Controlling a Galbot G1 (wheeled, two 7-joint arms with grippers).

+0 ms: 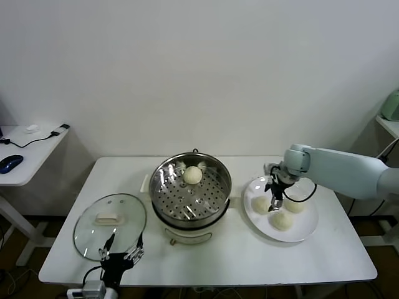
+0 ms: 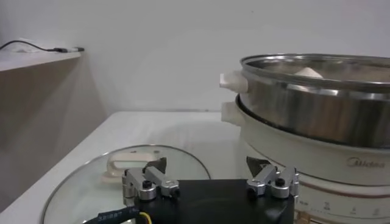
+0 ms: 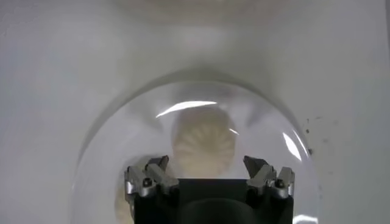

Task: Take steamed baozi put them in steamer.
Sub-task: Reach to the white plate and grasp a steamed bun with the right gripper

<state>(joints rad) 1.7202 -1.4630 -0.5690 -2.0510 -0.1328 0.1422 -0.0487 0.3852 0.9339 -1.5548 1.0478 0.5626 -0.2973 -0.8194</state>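
Glass lid (image 1: 110, 225) lies left of the steamer (image 1: 191, 190) on the bench (image 1: 206, 261); my left pincer (image 1: 121, 250) waits at the lid's near edge, fingers apart. One baozi (image 1: 192, 175) sits in the steamer, toward its back. Right of the steamer, three baozi (image 1: 282, 219) lie on the plate (image 1: 303, 232); my right pincer (image 1: 275, 204) stands among them, fingers apart, not yet straddling one (image 3: 203, 145).
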